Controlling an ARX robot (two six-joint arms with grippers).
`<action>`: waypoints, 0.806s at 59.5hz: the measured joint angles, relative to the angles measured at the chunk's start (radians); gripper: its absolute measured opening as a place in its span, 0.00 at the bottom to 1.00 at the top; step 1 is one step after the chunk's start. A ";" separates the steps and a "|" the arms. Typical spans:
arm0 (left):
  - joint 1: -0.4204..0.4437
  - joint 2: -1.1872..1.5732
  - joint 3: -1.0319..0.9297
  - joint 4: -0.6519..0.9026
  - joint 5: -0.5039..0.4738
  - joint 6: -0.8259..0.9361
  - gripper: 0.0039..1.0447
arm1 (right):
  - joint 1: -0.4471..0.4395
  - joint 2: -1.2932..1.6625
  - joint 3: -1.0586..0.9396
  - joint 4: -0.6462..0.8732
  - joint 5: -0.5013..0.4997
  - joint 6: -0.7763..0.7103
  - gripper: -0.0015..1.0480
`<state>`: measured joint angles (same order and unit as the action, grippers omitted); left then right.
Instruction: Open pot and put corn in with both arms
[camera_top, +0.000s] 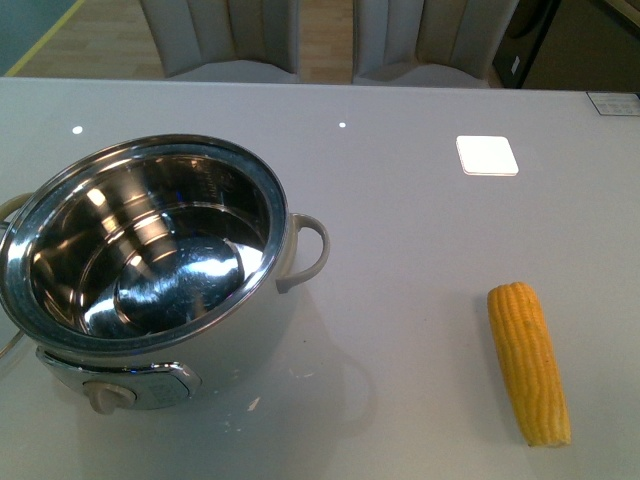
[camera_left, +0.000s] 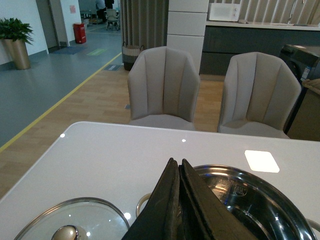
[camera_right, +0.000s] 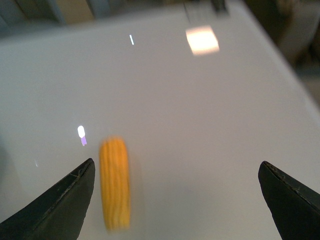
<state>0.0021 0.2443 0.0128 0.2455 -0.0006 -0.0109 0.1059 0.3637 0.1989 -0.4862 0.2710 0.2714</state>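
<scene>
The pot stands lidless at the table's 9 o'clock side, with its glass lid beside it. The corn lies at 4 o'clock, its long axis running 11-to-5. My left gripper is pinched together and empty. My right gripper gapes wide, holding nothing, over the corn.

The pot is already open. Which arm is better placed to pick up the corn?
Right. The right gripper is open over the table, the corn lying near one finger, right of the pot. The left gripper is shut, near the pot and the glass lid.
</scene>
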 joint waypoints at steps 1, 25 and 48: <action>0.000 -0.002 0.000 -0.003 0.000 0.000 0.03 | 0.002 0.015 0.000 -0.002 -0.001 0.013 0.92; 0.000 -0.210 0.000 -0.233 0.000 0.000 0.03 | 0.070 0.401 0.049 0.274 -0.006 0.068 0.92; 0.000 -0.238 0.000 -0.244 0.000 0.000 0.03 | 0.142 0.887 0.204 0.491 -0.018 0.077 0.92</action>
<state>0.0021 0.0067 0.0132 0.0013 -0.0006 -0.0105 0.2481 1.2507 0.4026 0.0044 0.2535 0.3481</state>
